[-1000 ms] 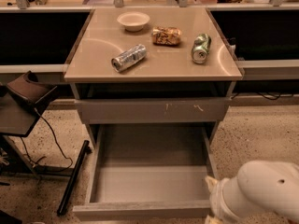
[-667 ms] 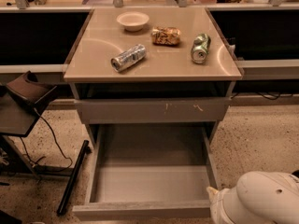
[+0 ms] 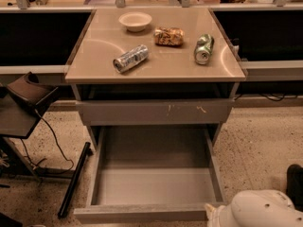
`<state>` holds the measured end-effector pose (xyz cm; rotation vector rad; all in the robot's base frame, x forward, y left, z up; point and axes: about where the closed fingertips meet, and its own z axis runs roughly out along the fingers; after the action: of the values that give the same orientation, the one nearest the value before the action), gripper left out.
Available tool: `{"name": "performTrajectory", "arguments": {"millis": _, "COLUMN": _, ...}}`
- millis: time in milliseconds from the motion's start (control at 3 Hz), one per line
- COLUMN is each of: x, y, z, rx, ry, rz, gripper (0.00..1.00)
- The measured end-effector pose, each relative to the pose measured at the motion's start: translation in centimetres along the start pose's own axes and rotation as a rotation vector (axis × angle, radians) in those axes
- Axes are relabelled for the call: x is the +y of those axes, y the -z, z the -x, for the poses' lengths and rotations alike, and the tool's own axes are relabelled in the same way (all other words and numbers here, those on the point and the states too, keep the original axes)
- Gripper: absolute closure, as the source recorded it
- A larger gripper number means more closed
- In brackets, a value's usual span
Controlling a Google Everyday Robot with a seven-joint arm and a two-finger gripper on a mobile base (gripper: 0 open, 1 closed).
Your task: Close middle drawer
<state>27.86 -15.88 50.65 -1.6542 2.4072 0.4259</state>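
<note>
The middle drawer (image 3: 154, 186) is standing pulled far out of the cabinet, its smooth grey inside lying bare and its plain front edge sitting near the bottom of the view. The hand (image 3: 221, 215) is sitting at the lower right, just beside the drawer's front right corner and seemingly touching it. Only its pale rounded housing is showing, so I cannot tell whether it is wide or narrow. The drawer is therefore lying to the left of the hand and stretching away from it toward the cabinet.

Above the open drawer, a grey drawer front with pale scratch marks (image 3: 156, 111) is sitting nearly closed under the bench (image 3: 94, 65). On the bench a pale bowl (image 3: 135, 21), an orange can (image 3: 168, 36), a silver can (image 3: 130, 58) lying on its side and a green can (image 3: 203, 48) are resting well apart. A black pole (image 3: 73, 179) is lying on the speckled floor (image 3: 265, 141) to the left of the drawer.
</note>
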Motion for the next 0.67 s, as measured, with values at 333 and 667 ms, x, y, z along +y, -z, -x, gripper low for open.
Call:
{"name": "performTrajectory", "arguments": {"millis": 333, "x": 0.1, "y": -6.3, "z": -2.6, "rx": -0.009, "ry": -0.067, "rz": 0.077, "gripper": 0.0}}
{"name": "performTrajectory", "arguments": {"millis": 667, "x": 0.0, "y": -11.7, "z": -5.0, "rx": -0.016, "ry": -0.139, "rz": 0.146, "gripper": 0.0}}
